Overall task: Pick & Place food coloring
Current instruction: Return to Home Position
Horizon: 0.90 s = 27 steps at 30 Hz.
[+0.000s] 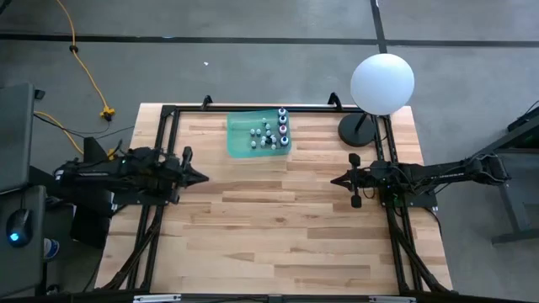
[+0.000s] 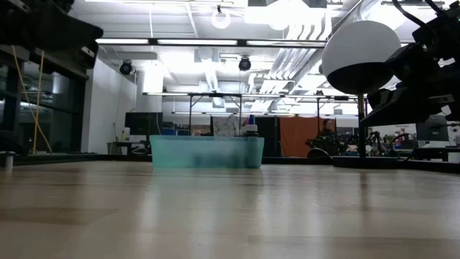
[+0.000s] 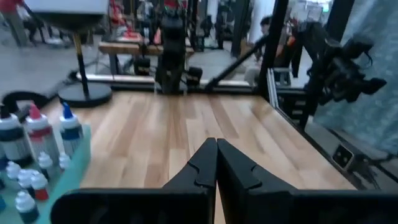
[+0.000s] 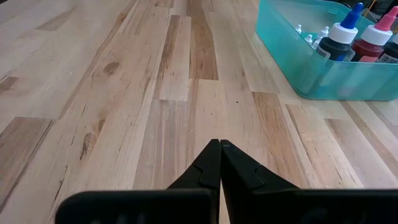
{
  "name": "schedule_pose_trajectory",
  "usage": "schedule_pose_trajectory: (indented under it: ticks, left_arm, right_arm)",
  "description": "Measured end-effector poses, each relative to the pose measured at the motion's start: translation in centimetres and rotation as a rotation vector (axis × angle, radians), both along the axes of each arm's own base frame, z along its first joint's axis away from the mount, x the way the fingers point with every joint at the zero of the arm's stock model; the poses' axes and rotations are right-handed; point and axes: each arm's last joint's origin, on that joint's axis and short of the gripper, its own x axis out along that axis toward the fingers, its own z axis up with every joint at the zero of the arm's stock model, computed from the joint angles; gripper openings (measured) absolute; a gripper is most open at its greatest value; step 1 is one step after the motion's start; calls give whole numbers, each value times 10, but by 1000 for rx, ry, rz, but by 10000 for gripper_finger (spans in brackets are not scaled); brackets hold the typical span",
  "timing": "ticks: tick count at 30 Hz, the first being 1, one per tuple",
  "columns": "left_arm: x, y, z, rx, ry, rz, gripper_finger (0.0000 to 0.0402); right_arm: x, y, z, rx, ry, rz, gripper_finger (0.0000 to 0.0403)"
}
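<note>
Several food coloring bottles (image 1: 271,133) stand upright in a teal tray (image 1: 240,135) at the table's far middle; small whitish ones cluster in it, taller ones with blue, pink and dark bodies (image 4: 348,38) stand along its right side. The same bottles (image 3: 34,146) show in the left wrist view. My left gripper (image 1: 205,177) hovers shut at the left side of the table, pointing level toward the right, holding nothing. My right gripper (image 1: 334,180) waits shut at the right side, pointing left.
A white globe lamp (image 1: 381,82) on a dark round base (image 1: 358,130) stands at the far right corner. A black frame (image 1: 168,114) runs along the table's edges. Bare wooden tabletop (image 1: 269,219) lies between the grippers and toward the near edge.
</note>
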Motion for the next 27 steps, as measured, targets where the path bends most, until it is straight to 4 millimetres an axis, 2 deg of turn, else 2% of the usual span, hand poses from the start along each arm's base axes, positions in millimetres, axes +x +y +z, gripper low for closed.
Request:
schedule_pose_trajectory:
  ticks: [7,13,17,27]
  left_arm:
    - [-11,1,7,9,-117,34,1]
    - [-2,0,-6,-21,-266,-16,1]
    - [3,0,-24,-44,-203,-18,1]
    - [5,3,-30,-34,-226,86,0]
  right_arm:
    - [0,0,0,0,0,1,0]
    - [0,0,0,0,1,1,0]
    - [0,0,0,0,0,0,0]
    - [0,0,0,0,0,0,0]
